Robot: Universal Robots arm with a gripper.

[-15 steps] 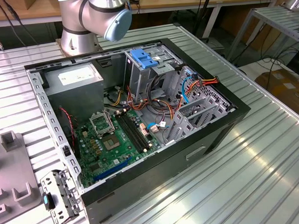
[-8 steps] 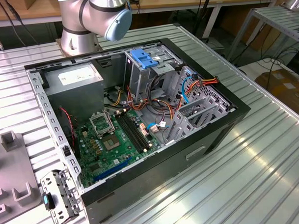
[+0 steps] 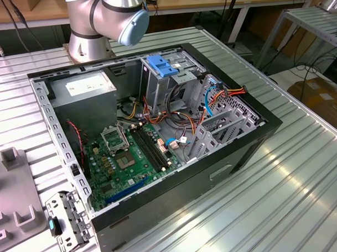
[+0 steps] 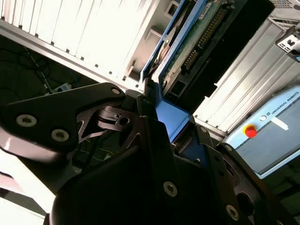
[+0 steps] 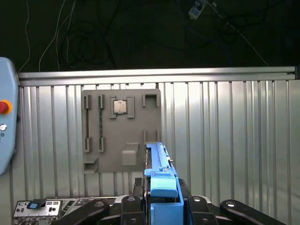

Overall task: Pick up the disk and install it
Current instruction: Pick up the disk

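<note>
My gripper (image 5: 161, 192) is shut on the disk (image 5: 158, 164), which stands edge-on between the black fingers (image 5: 138, 186) with its blue side rail facing the camera in the first wrist view. In the second wrist view the disk (image 4: 190, 44) shows its green circuit board and blue rail, and it reaches out past the gripper (image 4: 161, 110). It is held in the air above the ribbed metal table (image 5: 225, 140). The open computer case (image 3: 252, 139) lies on the table in the exterior view, with its tall drive cage (image 3: 156, 85) topped by a blue latch (image 3: 161, 65).
A grey fixture plate (image 5: 122, 131) carrying a small chip (image 5: 120, 107) lies on the table below the disk. A control pendant (image 4: 267, 133) with a red button sits at the table's side. Inside the case are a power-supply box (image 3: 87, 87), a motherboard (image 3: 125, 155) and cables. The arm's base (image 3: 98, 23) stands behind the case.
</note>
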